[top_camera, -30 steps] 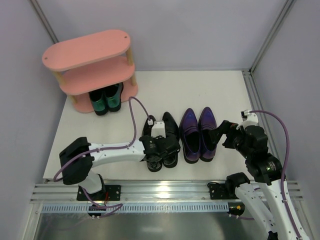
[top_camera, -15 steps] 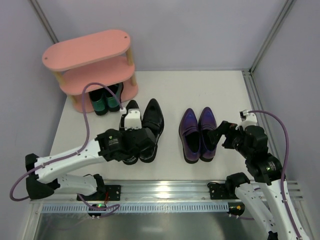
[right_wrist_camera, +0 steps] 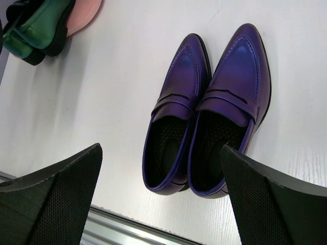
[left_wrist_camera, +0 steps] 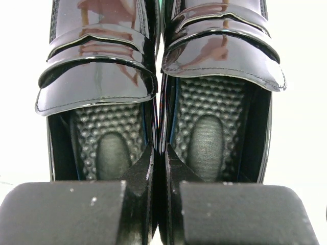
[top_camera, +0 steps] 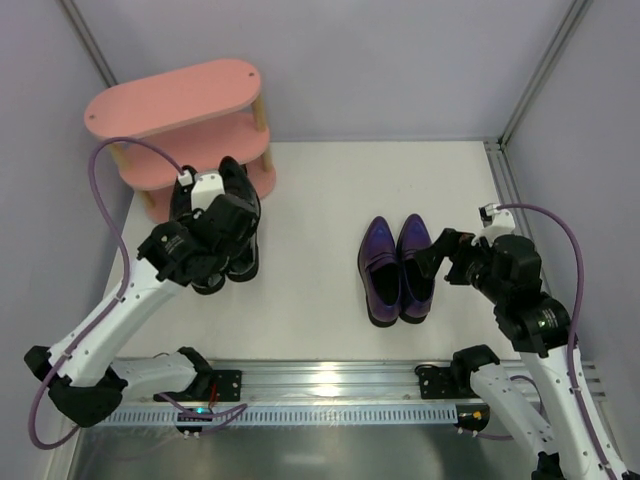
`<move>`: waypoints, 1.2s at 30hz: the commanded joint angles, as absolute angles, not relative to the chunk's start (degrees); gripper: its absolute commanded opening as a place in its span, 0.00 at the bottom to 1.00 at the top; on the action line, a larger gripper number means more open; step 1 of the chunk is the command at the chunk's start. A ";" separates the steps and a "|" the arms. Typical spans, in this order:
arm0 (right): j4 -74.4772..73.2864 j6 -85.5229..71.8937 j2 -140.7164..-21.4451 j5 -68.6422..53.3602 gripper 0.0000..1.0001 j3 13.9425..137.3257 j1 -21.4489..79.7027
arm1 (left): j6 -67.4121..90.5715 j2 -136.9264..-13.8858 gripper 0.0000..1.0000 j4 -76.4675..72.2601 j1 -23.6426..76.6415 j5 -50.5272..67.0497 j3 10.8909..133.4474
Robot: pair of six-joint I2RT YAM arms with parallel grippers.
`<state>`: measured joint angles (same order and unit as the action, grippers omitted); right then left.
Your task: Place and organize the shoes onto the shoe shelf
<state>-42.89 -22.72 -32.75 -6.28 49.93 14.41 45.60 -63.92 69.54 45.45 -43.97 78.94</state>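
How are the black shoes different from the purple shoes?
The black shoes are pinched together in the left claw; the purple shoes lie free on the table. The black shoes are right by the pink shelf; the purple shoes are far from it. Both are shiny, pointy pairs.

Glossy black loafers (left_wrist_camera: 219, 51), dimpled matt insoles (left_wrist_camera: 204, 127)

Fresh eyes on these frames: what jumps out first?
The left gripper is shut on the black pair, pinching the two inner walls together, right at the pink shelf at the far left of the table. The purple pair sits side by side mid-table, toes away from the arms. The right gripper is open just beside it.
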 commanded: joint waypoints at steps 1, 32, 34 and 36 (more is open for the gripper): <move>-41.92 -20.83 -34.80 -7.56 0.97 53.87 14.68 | 35.96 -63.89 0.00 58.28 39.14 -44.39 85.60; -40.61 -19.51 -42.62 -8.70 0.97 55.11 14.68 | 15.65 -100.45 0.00 42.45 9.41 -29.35 122.95; -40.34 -19.42 -42.71 -8.96 0.97 55.11 14.68 | 15.03 -101.51 0.00 42.36 9.14 -29.88 124.96; -40.34 -19.42 -42.89 -8.96 0.98 54.85 14.68 | 14.42 -103.26 0.00 42.80 8.79 -30.58 126.56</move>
